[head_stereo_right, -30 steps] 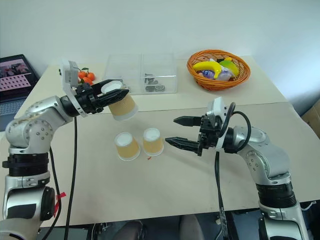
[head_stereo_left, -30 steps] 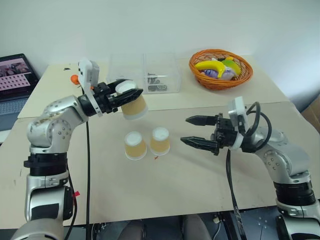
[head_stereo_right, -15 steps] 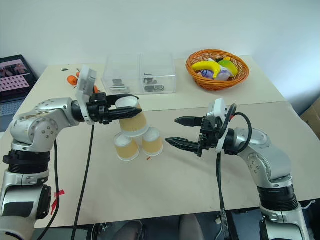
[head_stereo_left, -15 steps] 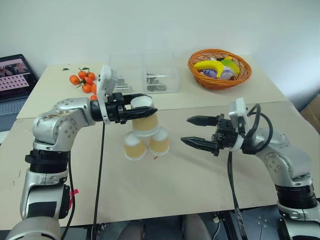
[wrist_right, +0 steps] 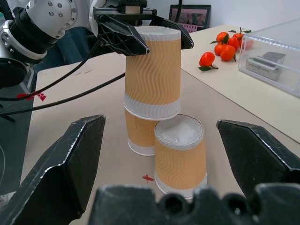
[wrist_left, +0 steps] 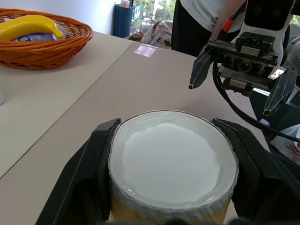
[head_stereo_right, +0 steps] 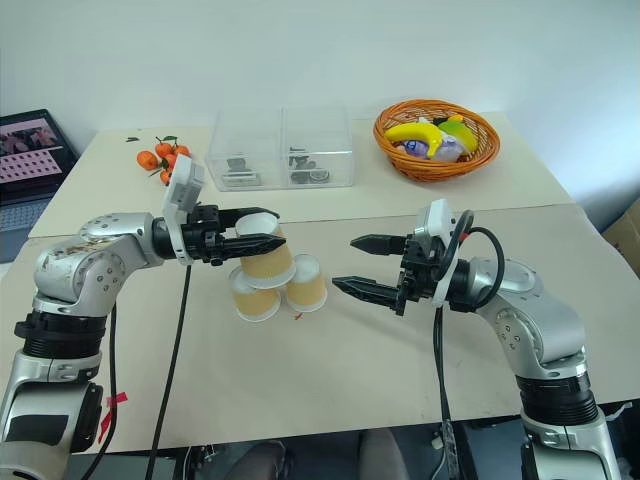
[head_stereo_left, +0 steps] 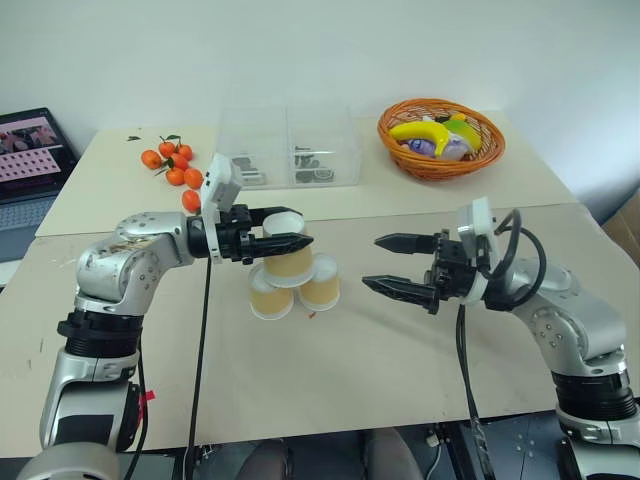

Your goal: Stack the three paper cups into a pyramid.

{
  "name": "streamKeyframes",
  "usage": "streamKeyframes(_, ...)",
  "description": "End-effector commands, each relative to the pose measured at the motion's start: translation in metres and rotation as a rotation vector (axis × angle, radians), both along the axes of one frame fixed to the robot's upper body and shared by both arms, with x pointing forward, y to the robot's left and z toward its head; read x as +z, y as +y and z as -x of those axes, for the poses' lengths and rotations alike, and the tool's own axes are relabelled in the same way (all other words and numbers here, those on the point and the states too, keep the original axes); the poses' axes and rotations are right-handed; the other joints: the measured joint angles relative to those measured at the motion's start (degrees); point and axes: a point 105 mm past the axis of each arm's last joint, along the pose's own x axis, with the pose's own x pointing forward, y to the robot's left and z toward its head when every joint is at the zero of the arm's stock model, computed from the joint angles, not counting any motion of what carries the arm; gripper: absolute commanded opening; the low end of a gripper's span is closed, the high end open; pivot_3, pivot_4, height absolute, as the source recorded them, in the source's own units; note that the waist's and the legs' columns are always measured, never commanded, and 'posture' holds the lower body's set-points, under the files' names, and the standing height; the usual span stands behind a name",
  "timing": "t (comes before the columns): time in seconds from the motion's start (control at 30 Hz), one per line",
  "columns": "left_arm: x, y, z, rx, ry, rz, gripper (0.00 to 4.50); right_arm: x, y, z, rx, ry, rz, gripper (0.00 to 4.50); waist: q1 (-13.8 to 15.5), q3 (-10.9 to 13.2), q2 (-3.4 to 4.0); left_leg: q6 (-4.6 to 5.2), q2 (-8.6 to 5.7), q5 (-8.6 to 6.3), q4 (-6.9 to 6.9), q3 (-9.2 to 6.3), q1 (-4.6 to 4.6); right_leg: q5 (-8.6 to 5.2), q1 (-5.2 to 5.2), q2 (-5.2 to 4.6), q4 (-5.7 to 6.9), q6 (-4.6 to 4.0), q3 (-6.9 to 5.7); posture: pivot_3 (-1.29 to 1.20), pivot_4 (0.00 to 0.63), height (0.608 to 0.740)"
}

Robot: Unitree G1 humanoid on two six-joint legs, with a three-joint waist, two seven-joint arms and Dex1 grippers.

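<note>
Paper cup, tan-sided with white base up, clamped near its top between the black fingers of the left gripper and lowered onto two base cups standing inverted side by side mid-table. Seen from the right wrist view, rim of the held cup resting on or just above the rear base cup, more over that one than centred across the pair; front base cup just beside, its top bare. Right gripper level and spread wide, empty, near the stack on its right. Placing step in hand, pyramid nearly built but not yet released. Next move, by the look of it: nudge the top cup toward the seam between the two lower ones so its rim bridges both, then ease the fingers apart without dragging it. Risk judged: off-centre seat could tip the cup once let go, or shove a light base cup aside.
</note>
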Motion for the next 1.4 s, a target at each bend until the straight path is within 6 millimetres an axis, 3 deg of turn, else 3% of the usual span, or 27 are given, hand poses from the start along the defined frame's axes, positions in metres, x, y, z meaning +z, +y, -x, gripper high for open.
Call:
streamKeyframes(0.03,0.014,0.001,0.001,0.011,-0.081,0.015,2.64,0.014,-0.001,0.004,0.016,-0.052,-0.021,4.5,0.0,0.0,0.0,0.0,0.0,0.0,0.0,0.0,0.0,0.0,0.0,0.0,0.0,0.0,0.0,0.0,0.15,0.738)
streamKeyframes(0.33,0.017,0.0,-0.003,0.036,-0.092,0.038,2.64,0.014,-0.001,0.004,0.017,-0.051,-0.02,4.5,0.0,0.0,0.0,0.0,0.0,0.0,0.0,0.0,0.0,0.0,0.0,0.0,0.01,0.0,0.0,0.0,0.15,0.738)
streamKeyframes(0.4,0.017,0.0,-0.005,0.047,-0.086,0.048,3.69,0.014,-0.001,0.004,0.017,-0.051,-0.02,4.5,0.0,0.0,0.0,-0.01,0.0,0.0,0.0,0.0,0.0,0.0,0.0,0.0,0.01,0.0,0.0,0.0,0.15,0.738)
streamKeyframes(0.5,0.02,0.0,-0.007,0.068,-0.116,0.047,4.47,0.014,-0.001,0.004,0.017,-0.047,-0.02,4.5,0.0,0.0,0.0,-0.01,0.0,0.0,0.01,0.0,0.0,0.0,0.0,0.0,0.01,0.0,0.0,0.0,0.15,0.738)
streamKeyframes(0.73,0.031,0.0,0.0,0.056,-0.162,0.084,4.47,0.014,-0.001,0.004,0.021,-0.041,-0.017,4.5,0.0,0.0,0.0,-0.01,0.0,0.01,0.02,0.0,0.0,0.0,0.0,0.0,0.01,0.0,0.0,0.0,0.15,0.738)
streamKeyframes(0.93,0.077,0.012,0.015,0.087,-0.188,0.3,4.47,0.013,-0.001,0.003,0.027,-0.033,-0.014,4.5,0.0,0.0,0.0,-0.01,0.02,0.0,0.03,0.0,-0.01,0.01,0.0,0.0,0.02,0.0,0.01,0.0,0.15,0.738)
streamKeyframes(1.03,0.083,0.028,0.015,0.209,-0.186,0.329,4.47,0.012,-0.003,0.002,0.021,-0.029,-0.008,4.5,-0.1,0.0,0.0,-0.01,0.02,0.01,0.05,0.0,0.01,0.01,0.0,0.0,0.02,0.01,0.01,0.0,0.15,0.738)
streamKeyframes(1.1,0.074,0.048,0.01,0.358,-0.17,0.318,4.47,0.01,-0.008,-0.001,-0.004,-0.026,-0.003,4.5,-0.1,0.0,0.01,-0.02,0.01,0.01,0.05,0.0,0.02,0.01,0.0,0.0,0.01,0.01,0.03,0.0,0.15,0.738)
streamKeyframes(1.2,0.039,0.082,0.006,0.611,-0.093,0.254,4.47,0.004,-0.028,-0.014,-0.119,-0.029,0.017,4.5,-0.3,0.0,0.02,-0.02,0.0,0.01,0.01,0.08,0.13,0.0,0.0,0.0,0.02,0.01,0.16,0.0,0.15,0.738)
streamKeyframes(1.4,-0.005,0.135,0.02,0.966,-0.053,0.327,4.47,-0.01,-0.079,-0.044,-0.449,-0.005,-0.075,4.5,0.9,0.0,-0.03,-0.03,0.0,0.01,0.02,0.14,0.08,0.02,-0.04,0.01,-0.03,0.0,0.22,0.0,0.15,0.738)
